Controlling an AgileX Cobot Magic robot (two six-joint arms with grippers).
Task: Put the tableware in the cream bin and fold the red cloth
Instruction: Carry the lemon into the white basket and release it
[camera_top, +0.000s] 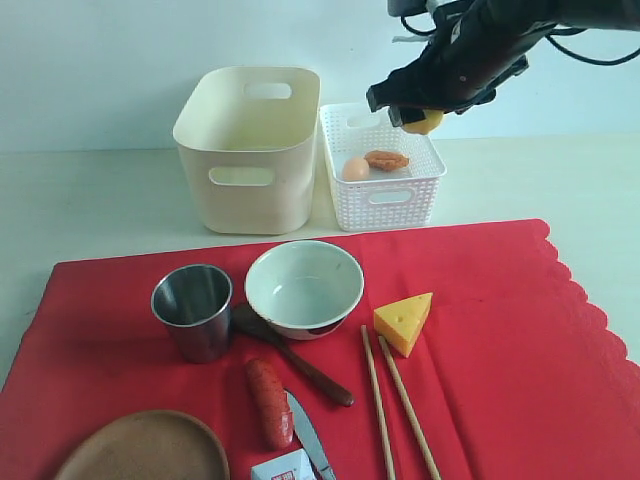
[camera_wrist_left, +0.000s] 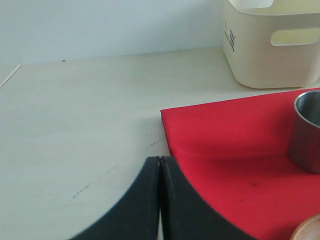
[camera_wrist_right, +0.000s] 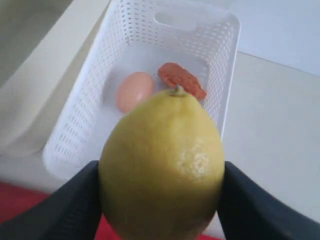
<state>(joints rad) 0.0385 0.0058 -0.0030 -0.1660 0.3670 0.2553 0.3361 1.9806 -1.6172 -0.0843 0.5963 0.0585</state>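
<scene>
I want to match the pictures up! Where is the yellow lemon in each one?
Exterior view: the lemon is near the top right, held in the right claw above the white basket.
Left wrist view: not in it.
Right wrist view: up close, between the claw's fingers.
Shared landmark: the white basket with the egg, in both lemon views.

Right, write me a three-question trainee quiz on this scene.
1. True or false: the steel cup already sits inside the cream bin.
2. What does the right pincer hold? A) an apple B) a lemon C) a tomato
3. Name the two things lying in the white basket.
Key: 1 false, the cup stands on the red cloth; 2 B; 3 an egg and an orange-brown food piece.
</scene>
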